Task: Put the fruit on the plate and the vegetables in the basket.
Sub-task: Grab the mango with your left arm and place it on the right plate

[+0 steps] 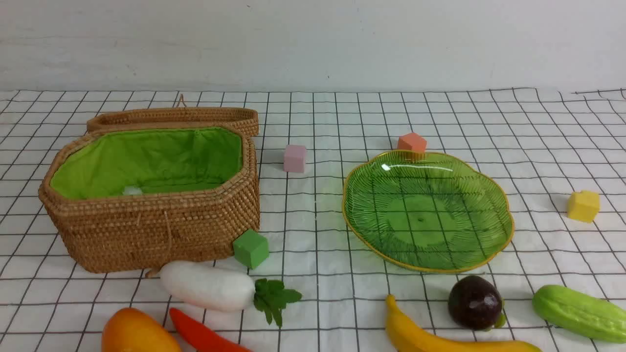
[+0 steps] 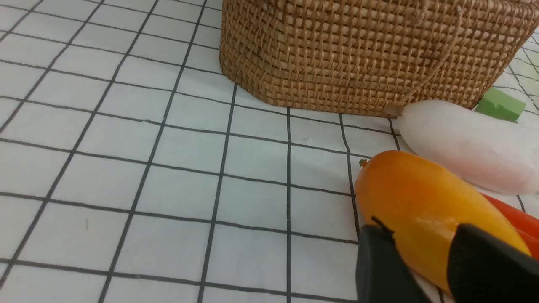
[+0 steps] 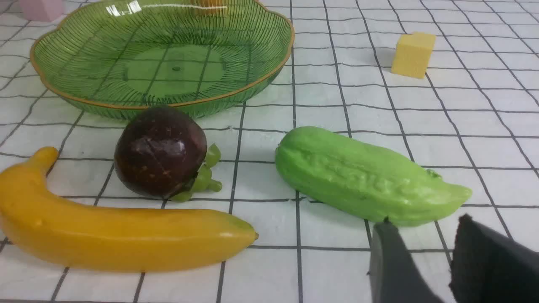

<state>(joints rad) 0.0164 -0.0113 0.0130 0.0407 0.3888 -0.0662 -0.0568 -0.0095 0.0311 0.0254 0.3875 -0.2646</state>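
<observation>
Front view: plate (image 1: 425, 215) empty, basket (image 1: 146, 234) open, neither gripper visible.
Left wrist view: left gripper (image 2: 421, 235), partly open and empty, is above the mango (image 2: 412, 189); radish (image 2: 467, 147) and chili (image 2: 513, 219) just beyond could get knocked.
Right wrist view: right gripper (image 3: 425, 223), partly open and empty; the glossy gourd (image 3: 362, 176) just ahead might roll.
</observation>
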